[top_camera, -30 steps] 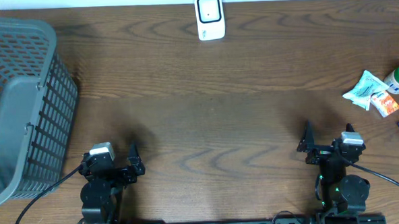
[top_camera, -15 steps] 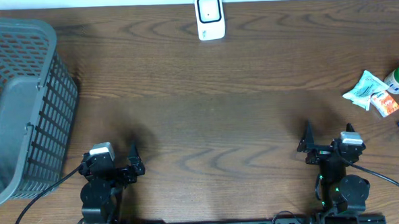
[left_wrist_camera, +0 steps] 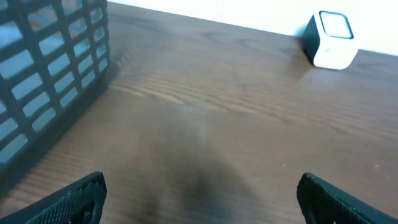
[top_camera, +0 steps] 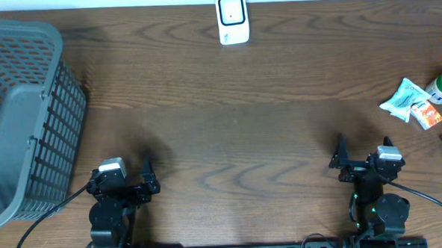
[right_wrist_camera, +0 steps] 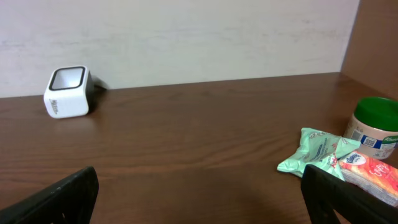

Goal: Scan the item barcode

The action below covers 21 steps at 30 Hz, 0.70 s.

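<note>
Currently: left gripper [left_wrist_camera: 199, 186] wide open, empty; right gripper [right_wrist_camera: 198, 177] wide open, empty; scanner [top_camera: 232, 19] well apart.

A dark wood-grain table [right_wrist_camera: 186, 137] stretches away to a pale wall [right_wrist_camera: 186, 37]. At far left, close to the wall, sits a small white barcode scanner [right_wrist_camera: 67, 92], its dark-rimmed window facing up. At right, a pale green packet [right_wrist_camera: 314, 151] lies touching a red-and-orange packet [right_wrist_camera: 367, 174], which runs out of frame. Just behind them stands a white container with a green lid [right_wrist_camera: 375, 127], a printed label on its side. A brown panel [right_wrist_camera: 379, 43] fills the upper right corner. The right gripper [right_wrist_camera: 202, 199] frames the foreground, its black fingers [right_wrist_camera: 65, 196] spread wide at the lower corners, only tabletop between them.
</note>
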{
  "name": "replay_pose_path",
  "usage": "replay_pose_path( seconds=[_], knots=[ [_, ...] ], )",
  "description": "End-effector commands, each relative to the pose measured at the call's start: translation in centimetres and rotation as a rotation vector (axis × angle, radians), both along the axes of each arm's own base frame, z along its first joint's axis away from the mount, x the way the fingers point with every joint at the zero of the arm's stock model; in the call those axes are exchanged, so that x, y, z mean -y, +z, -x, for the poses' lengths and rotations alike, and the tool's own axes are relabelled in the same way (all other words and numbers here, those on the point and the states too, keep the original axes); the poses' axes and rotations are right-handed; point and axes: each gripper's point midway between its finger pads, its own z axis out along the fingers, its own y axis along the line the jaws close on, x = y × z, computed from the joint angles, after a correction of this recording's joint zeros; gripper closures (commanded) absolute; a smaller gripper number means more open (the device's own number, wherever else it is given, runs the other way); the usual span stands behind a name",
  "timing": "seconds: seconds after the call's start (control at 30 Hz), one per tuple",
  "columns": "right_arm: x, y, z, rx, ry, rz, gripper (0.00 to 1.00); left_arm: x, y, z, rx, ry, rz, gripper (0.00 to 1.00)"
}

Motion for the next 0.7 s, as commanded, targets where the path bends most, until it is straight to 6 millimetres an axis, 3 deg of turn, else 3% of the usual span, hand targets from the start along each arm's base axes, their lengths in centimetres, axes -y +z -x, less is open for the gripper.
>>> replay_pose_path(
  seconds=[0.0, 0.33, 0.67],
  knots=[
    [0.4, 0.0, 0.1, 0.0, -0.019, 0.013, 0.01, -0.4, 0.0, -0.7, 0.044, 0.025, -0.011, 0.02],
    [0.4, 0.0, 0.1, -0.001, -0.019, 0.013, 0.01, -0.5, 0.7, -1.2, 0.096, -0.006, -0.129, 0.02],
    [0.4, 0.0, 0.1, 0.0, -0.019, 0.013, 0.01, -0.1, 1.3, -2.1, 0.185, -0.024, -0.14, 0.02]
  ],
)
